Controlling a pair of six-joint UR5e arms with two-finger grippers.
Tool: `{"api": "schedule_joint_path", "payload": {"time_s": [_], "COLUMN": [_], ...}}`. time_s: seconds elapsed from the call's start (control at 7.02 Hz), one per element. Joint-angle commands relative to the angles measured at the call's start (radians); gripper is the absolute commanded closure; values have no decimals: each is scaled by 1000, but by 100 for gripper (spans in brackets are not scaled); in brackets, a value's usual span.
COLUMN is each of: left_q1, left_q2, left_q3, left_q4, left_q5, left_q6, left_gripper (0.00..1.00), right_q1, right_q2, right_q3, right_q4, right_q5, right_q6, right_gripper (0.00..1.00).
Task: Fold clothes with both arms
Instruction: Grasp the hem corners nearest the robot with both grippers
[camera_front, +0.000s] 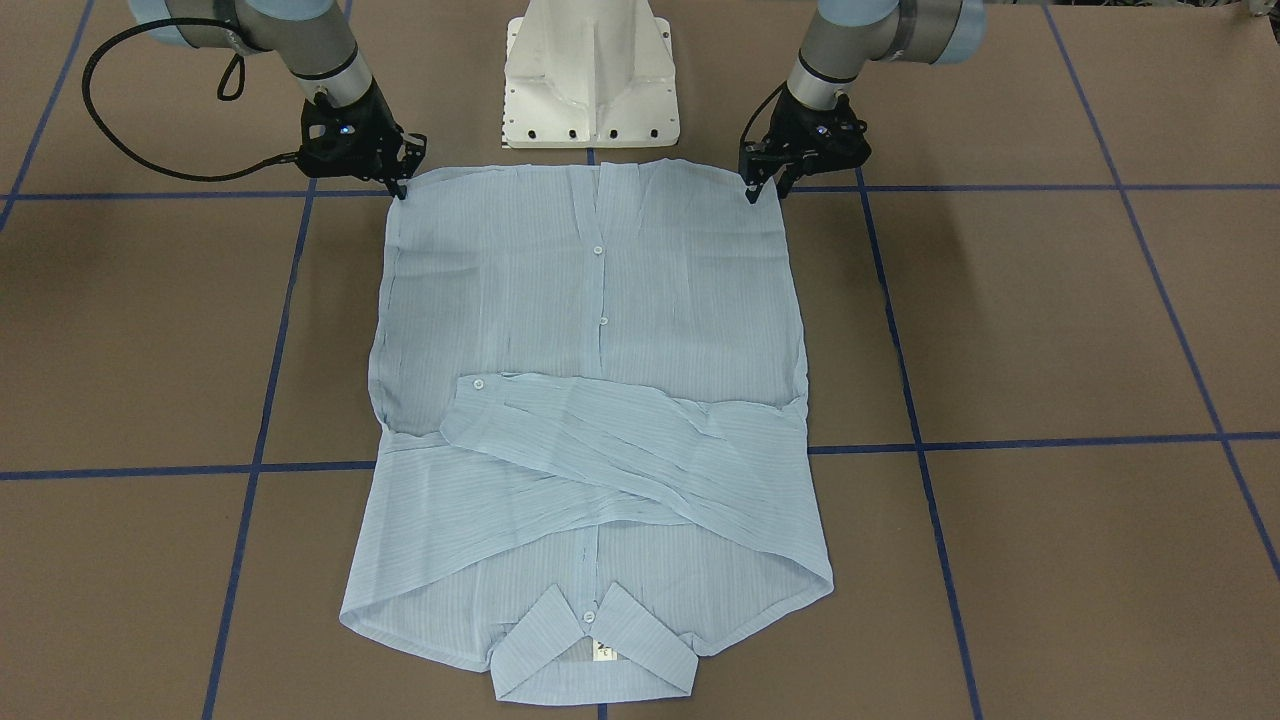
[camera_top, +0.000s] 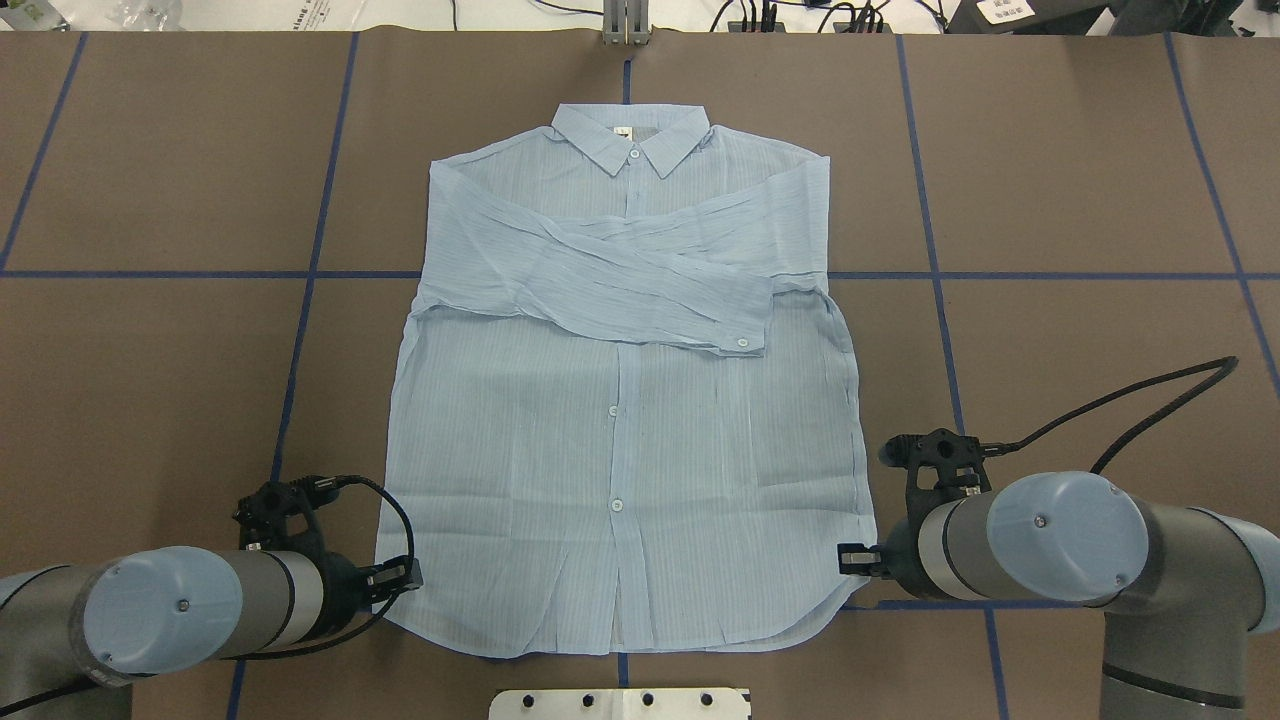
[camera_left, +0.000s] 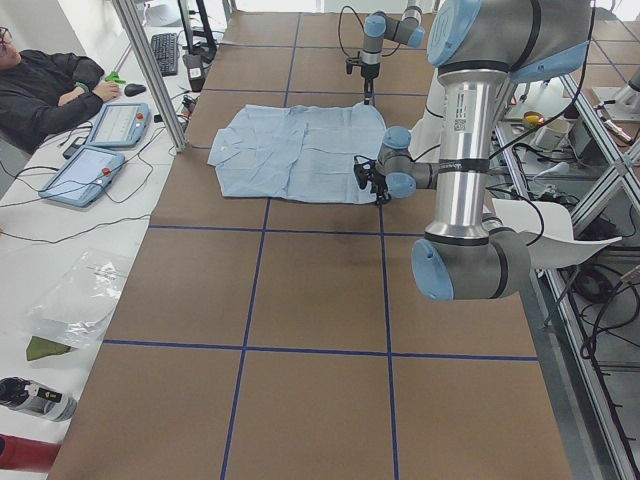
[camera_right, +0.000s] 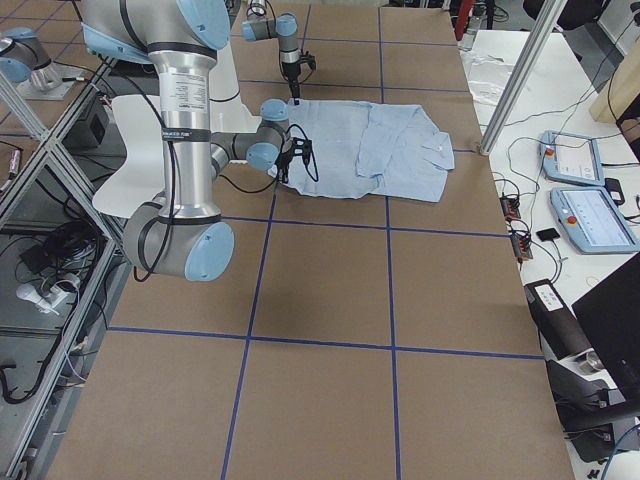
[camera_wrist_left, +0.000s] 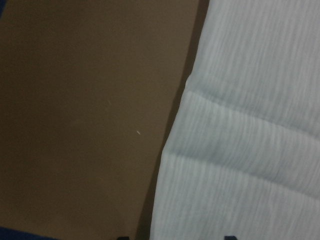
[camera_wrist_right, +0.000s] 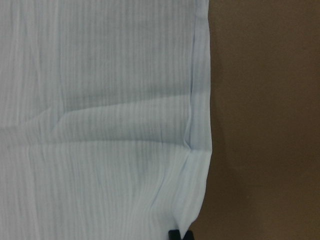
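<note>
Collar (camera_front: 595, 650) nearest the lens, buttoned and pointing at the operators' side, a thin, light-blue, finely striped long-sleeved shirt (camera_front: 520, 280) lies flat and front-up on the brown table (camera_front: 1050, 330) with its blue tape lines (camera_front: 1000, 441). Both sleeves (camera_front: 640, 430) are crossed over the chest, and the hem lies toward the robot's white pedestal base (camera_front: 590, 80).

At one hem corner stands the left arm's black two-finger gripper (camera_front: 766, 190), jaws parted. Its wrist view shows the cloth's edge running between the tips, with nothing gripped. At the other corner the right arm's black gripper (camera_front: 403, 188) has its tips drawn together on the hem edge and appears to pinch it, though the cloth there is not raised.

The step in hand looks like taking both hem corners so as to bring the hem up toward the collar. Doing it well probably means the left jaws closing well inside the seam, since this crinkled, sheer fabric seems likely to slip. Both arms should then rise together and hold the hem taut between them. A low carry would spare the crossed sleeves, and the hem should land square to the shoulders before release.
</note>
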Motion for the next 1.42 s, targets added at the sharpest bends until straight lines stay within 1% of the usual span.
{"api": "schedule_joint_path", "payload": {"time_s": [0.0,0.14,0.28,0.43,0.57,0.85,1.0,1.14,1.28], "left_q1": [5,5,5,5,5,-9,-18,-39,-52], "left_q2": [0,0,0,0,2,2,2,5,5], "left_q3": [0,0,0,-1,-5,-29,-35,-35,-35], "left_q4": [1,1,1,1,1,1,1,1,1], "left_q5": [0,0,0,0,-2,-12,-12,-14,-14], "left_q6": [2,2,0,2,3,14,20,70,98], "left_gripper": [46,51,62,84,100,100,100,100,100], "right_q1": [2,2,4,4,7,27,54,80,96], "right_q2": [0,-2,-2,-2,-2,0,2,-1,-2], "right_q3": [0,-1,-2,-2,-2,-2,0,0,0], "right_q4": [0,-2,0,-2,0,0,0,0,0], "right_q5": [4,3,4,4,6,15,47,76,87], "right_q6": [0,0,0,0,0,0,0,-2,-2], "right_gripper": [100,100,100,100,100,100,100,100,100]}}
